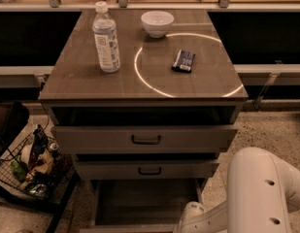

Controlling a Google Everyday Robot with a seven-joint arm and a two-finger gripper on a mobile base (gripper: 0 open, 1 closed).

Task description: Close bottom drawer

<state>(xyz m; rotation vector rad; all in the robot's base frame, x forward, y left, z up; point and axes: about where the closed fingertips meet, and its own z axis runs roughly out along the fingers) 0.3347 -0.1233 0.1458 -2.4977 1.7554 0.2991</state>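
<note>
One risk: the hand (pixel 191 212), state unclear, low at the right of the bottom drawer (pixel 142 201), could push askew and jam it.

We see a rounded, glossy white arm (pixel 261 193) with two dark holes, right of the bottom drawer (pixel 144 203); hand out of frame.

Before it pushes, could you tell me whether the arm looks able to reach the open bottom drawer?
Probably yes. The arm sits at lower right, close beside the bottom drawer, which stands pulled out with nothing seen between them. The claw itself is below the frame edge, so contact is unconfirmed.
</note>
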